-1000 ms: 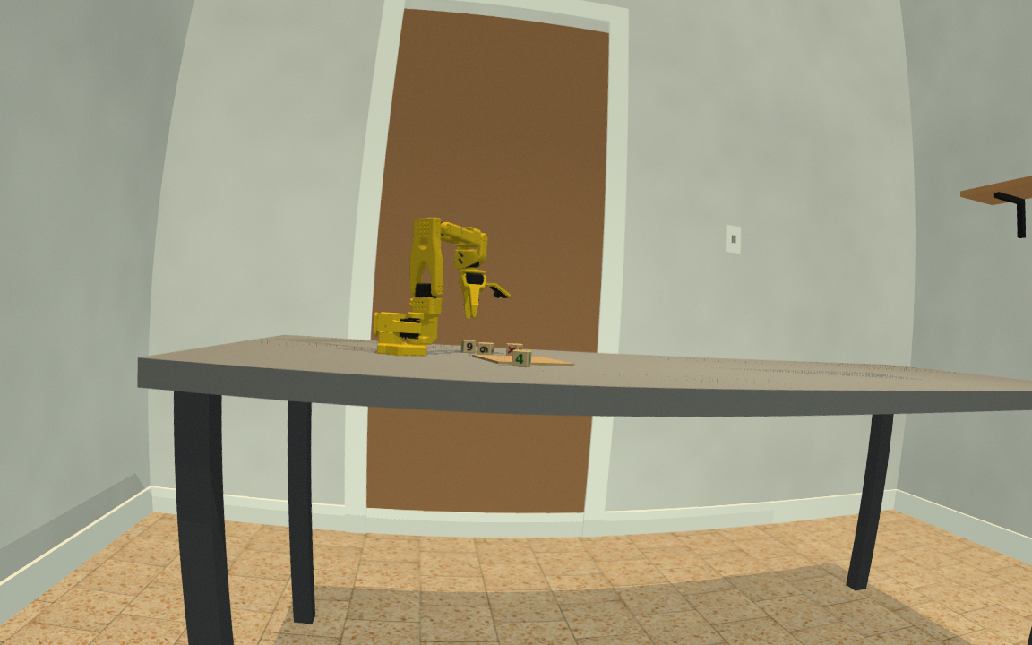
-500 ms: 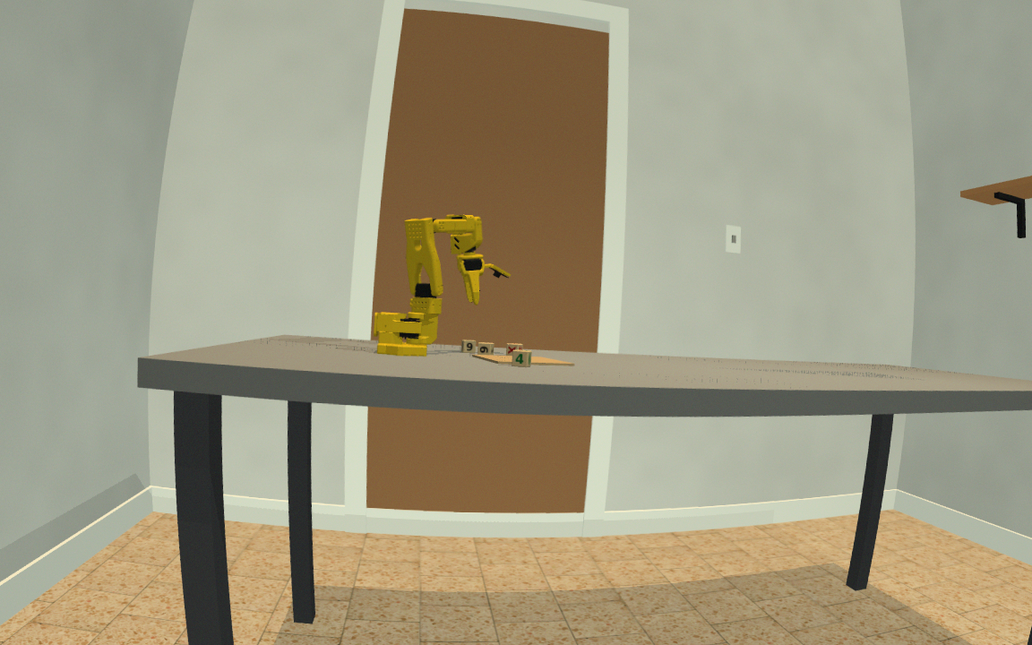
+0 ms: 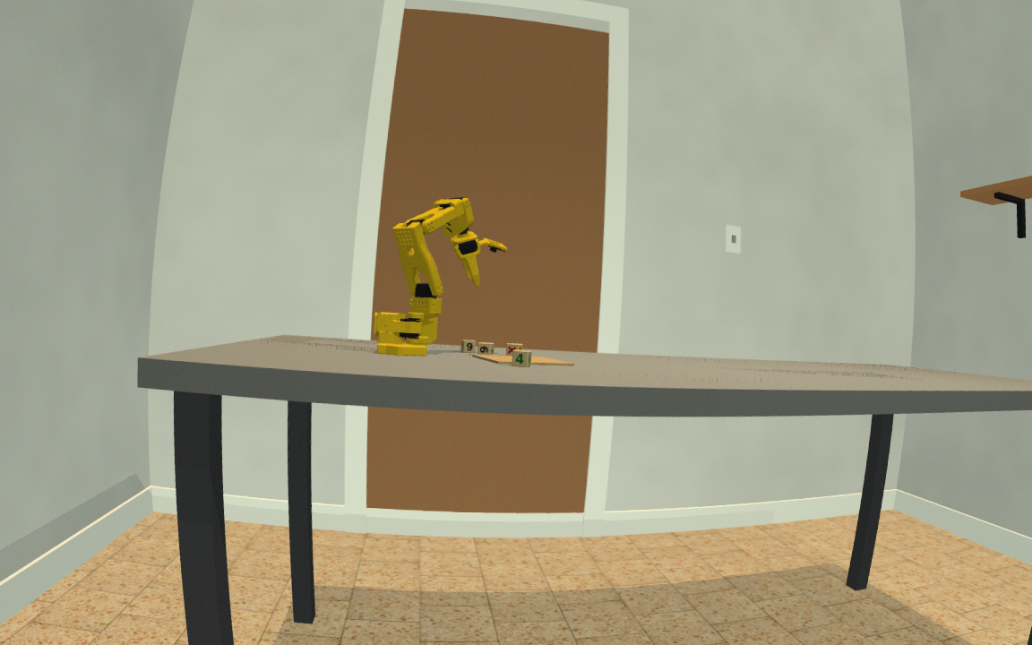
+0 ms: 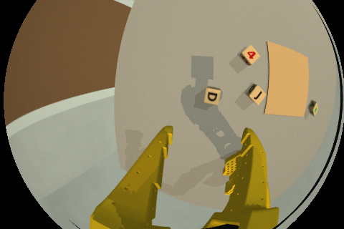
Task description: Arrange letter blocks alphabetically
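Note:
My gripper (image 3: 487,265) (image 4: 208,134) is open and empty, held high above the table. In the wrist view a block with D on top (image 4: 212,96) (image 3: 468,345) lies on the bare table ahead of the fingers. A block with J on top (image 4: 257,94) (image 3: 485,348) lies just off the tan mat's (image 4: 287,79) (image 3: 549,362) left edge. A block with a red 4 on top (image 4: 251,54) (image 3: 513,348) lies by the mat's corner. A fourth block (image 4: 314,108) (image 3: 521,358), with a green 4 on its side, sits at the mat's opposite edge. Its top is too small to read.
The yellow arm's base (image 3: 403,332) stands on the grey table (image 3: 664,384) left of the blocks. The table's edge runs close behind the base. A door and a wall stand behind.

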{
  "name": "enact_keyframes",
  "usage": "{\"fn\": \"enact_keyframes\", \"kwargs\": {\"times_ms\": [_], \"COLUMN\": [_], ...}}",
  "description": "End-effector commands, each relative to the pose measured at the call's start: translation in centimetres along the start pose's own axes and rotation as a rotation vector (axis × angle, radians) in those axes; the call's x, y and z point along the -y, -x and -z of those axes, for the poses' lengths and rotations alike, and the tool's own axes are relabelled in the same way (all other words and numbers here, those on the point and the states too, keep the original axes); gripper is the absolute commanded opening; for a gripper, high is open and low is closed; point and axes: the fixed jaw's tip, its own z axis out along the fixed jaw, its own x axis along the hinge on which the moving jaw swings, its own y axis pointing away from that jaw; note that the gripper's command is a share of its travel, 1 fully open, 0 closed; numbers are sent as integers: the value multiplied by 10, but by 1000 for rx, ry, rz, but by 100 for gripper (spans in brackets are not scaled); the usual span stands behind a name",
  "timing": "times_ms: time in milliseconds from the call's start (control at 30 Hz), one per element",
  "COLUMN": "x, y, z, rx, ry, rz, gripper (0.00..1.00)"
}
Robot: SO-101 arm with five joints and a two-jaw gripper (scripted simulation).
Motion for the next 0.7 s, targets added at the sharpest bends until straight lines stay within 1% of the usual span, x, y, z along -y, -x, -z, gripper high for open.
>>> {"fn": "enact_keyframes", "kwargs": {"times_ms": [0,267,667], "x": [-4,-6,-13], "y": [3,4,5], "z": [10,8,-2], "rx": [43,42,34], "ry": [48,49,57], "rz": [0,-1,-7], "gripper": [32,32,32]}}
